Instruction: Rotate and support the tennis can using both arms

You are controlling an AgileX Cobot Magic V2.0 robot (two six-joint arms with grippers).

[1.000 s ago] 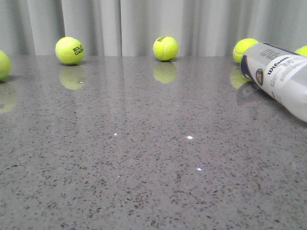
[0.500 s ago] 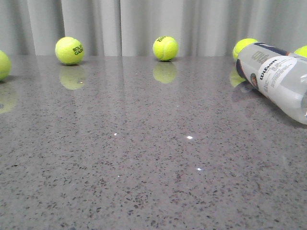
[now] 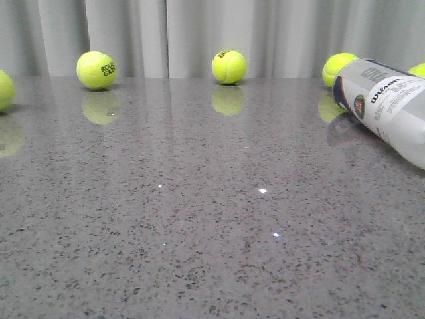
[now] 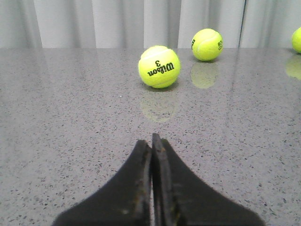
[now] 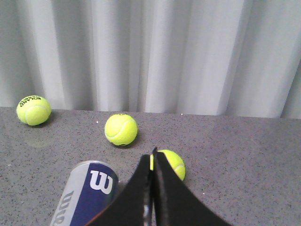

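Left gripper (image 4: 152,141): fingers pressed together, tips meeting along a thin seam, nothing between them. It sits low over the grey speckled table (image 4: 70,122). Beyond the tips, near the table's centre line in this view, lies a tennis ball (image 4: 159,66) printed "Wilson 3"; a second ball (image 4: 207,44) rests farther back, close to the curtain (image 4: 117,23).

Right gripper (image 5: 153,157): fingers likewise closed flush, holding nothing. The tennis can (image 5: 87,193) lies on its side — whether it touches the fingers cannot be determined. Its navy band with the white W logo faces the wrist camera. A ball (image 5: 172,164) sits directly behind the fingertips, partly hidden by them; two more balls (image 5: 121,129) (image 5: 34,110) lie farther off toward the curtain.

Front view: neither gripper is visible. The tennis can (image 3: 388,106) lies on its side at the right edge of the table (image 3: 199,219), angled — its far end points toward the back centre, its near end runs out of frame. The Wilson lettering and a round badge face the camera. A ball (image 3: 339,66) rests just behind the can's far end. Three others (image 3: 229,66) (image 3: 96,70) (image 3: 5,90) line the back and left edge.
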